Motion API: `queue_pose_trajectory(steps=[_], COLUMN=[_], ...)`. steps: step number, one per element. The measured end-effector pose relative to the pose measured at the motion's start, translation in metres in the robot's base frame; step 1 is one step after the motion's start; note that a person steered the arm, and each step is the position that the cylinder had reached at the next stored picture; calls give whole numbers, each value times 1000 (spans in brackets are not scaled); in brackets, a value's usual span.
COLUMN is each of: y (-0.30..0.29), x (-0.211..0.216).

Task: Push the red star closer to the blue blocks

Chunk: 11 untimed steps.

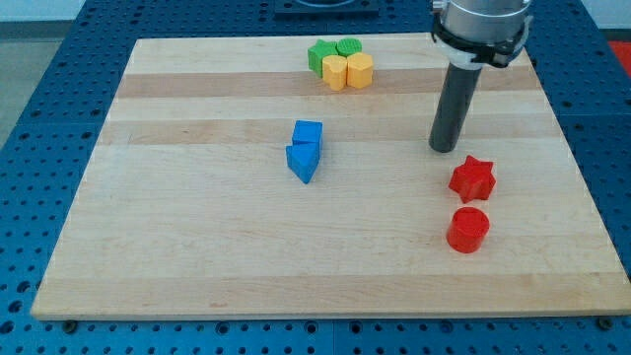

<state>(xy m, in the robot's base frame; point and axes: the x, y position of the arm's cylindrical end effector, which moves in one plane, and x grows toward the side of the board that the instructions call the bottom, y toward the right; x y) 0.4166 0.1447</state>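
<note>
just above the red star (pixel 471 178), my tip (pixel 444 150) rests.

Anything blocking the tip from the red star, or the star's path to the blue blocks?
Nothing visible. My tip sits just up and to the view's left of the red star, bare board between them. From the star leftward to the blue blocks the board is open. The red cylinder lies below the star, off that line.

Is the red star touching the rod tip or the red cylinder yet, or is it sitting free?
Free. The red star shows board between it and my tip at its upper left, and a gap above the red cylinder.
</note>
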Motion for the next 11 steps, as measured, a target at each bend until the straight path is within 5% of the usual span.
queue_pose_trajectory(steps=[4,6,11], y=[141,112,83], x=[33,80,82])
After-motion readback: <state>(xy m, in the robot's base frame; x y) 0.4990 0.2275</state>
